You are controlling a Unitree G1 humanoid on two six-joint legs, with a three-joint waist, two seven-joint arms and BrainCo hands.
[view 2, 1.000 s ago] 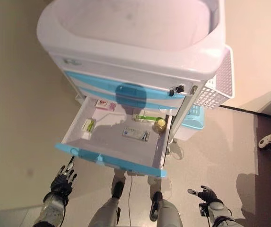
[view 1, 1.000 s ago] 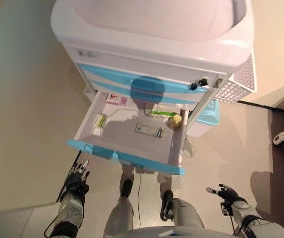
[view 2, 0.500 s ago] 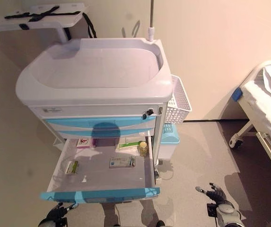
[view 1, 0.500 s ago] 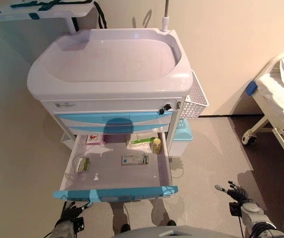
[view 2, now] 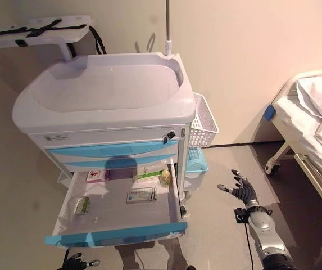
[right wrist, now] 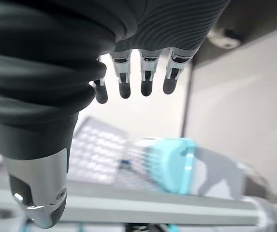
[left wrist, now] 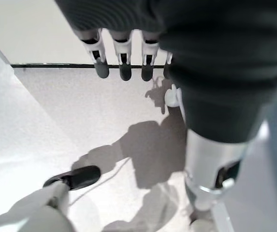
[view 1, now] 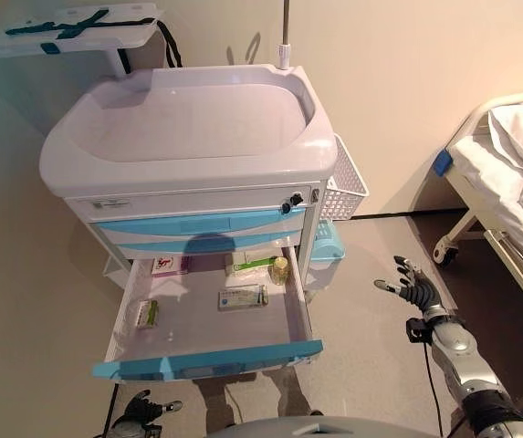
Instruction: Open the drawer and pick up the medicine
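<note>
Since half a second ago the right hand [view 1: 416, 286] has risen from low beside the body and now hangs out in the air to the right of the cart [view 1: 188, 146], well apart from it. Its fingers are spread straight and it holds nothing; its wrist view shows them straight too, pointing toward the white wire basket [view 1: 345, 184] and the light blue bin [view 1: 327, 245] on the cart's side. The left hand [view 1: 142, 410] sits low, below the front of the drawer [view 1: 208, 359], fingers loosely open and empty, over the floor.

The drawer stands pulled well out, its blue front toward the robot. The medicine lies inside it: a flat box [view 1: 242, 297] near the middle, a small yellowish bottle [view 1: 280, 268] upright toward the back right corner, a green and white box [view 1: 250, 264] just beside the bottle, a red and white box [view 1: 170, 265] at the back left, and a small green pack [view 1: 147, 314] on the left. Neither hand is near any of them.

A bed [view 1: 507, 182] stands to the right, well apart from the cart. A pole [view 1: 285, 32] rises behind the cart, and a white tray with dark straps [view 1: 65, 27] sits at the upper left.
</note>
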